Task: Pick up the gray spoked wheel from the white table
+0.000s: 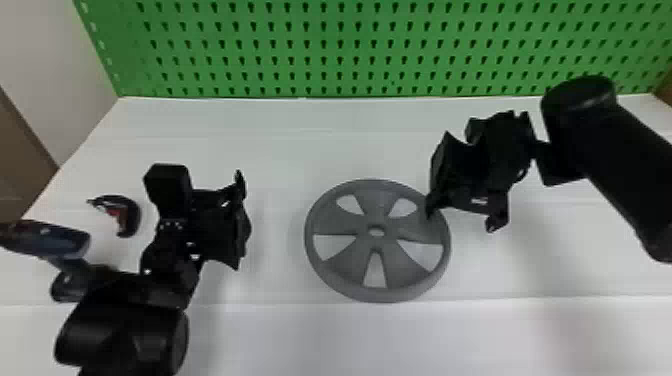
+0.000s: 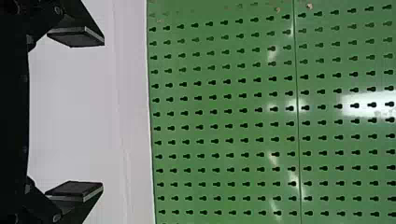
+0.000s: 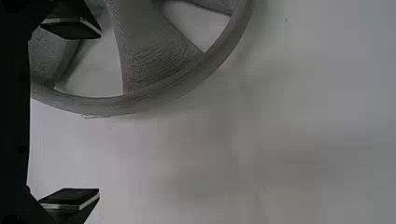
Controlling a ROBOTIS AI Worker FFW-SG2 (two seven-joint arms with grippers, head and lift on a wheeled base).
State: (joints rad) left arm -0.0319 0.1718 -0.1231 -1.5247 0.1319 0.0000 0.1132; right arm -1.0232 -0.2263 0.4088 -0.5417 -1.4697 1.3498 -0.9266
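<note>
Wheel: the gray wheel (image 1: 395,262) lies flat on the white table (image 1: 280,150), unlifted.
Right gripper: at the wheel's 2 o'clock in the head view, the right gripper (image 1: 462,220) has its fingers wide apart, holding nothing. One is over the rim area, the other out over bare tabletop; whether either touches, I cannot tell.
Left gripper: well off at 9 o'clock, the left gripper (image 1: 241,222) is also spread wide, with nothing in its grasp.
Step in hand: lining up the right gripper for the pick, by my reading; the grasp is yet to be made.
Next move: likely centre the rim between the right fingers, lower with one inside an opening, then close. A shallow bite could slip or tip the wheel.
Containers: none plays a part; the wheel rests directly on the tabletop.
Surroundings: a drill (image 1: 55,240) and small tool (image 1: 127,215) beyond the left gripper, toward 9 o'clock; green pegboard (image 1: 325,50) at 12.
</note>
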